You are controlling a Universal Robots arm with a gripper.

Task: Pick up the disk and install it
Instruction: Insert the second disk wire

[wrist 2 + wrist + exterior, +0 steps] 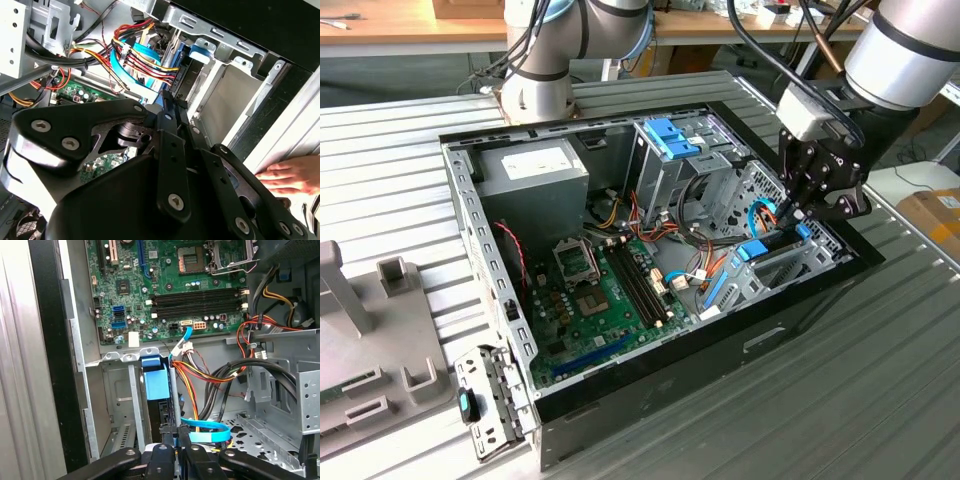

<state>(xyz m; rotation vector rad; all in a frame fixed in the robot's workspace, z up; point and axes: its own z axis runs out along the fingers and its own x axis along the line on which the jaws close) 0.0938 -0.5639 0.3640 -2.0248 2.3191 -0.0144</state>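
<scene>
While the gripper (798, 212) hangs over the open computer case (480, 215) on the table (880, 400), its fingers (165, 440) are shut close to the disk (159, 390), a thin dark slab standing on edge with a bright blue bracket. It sits in the drive bay (117, 390) at the exterior view's right, beside the green motherboard (600, 300) and coloured cables (210, 375). A hand (292, 175) rests outside the case.

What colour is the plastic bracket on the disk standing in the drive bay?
Bright blue, clearest in the first wrist view on the disk just ahead of the gripper.
</scene>
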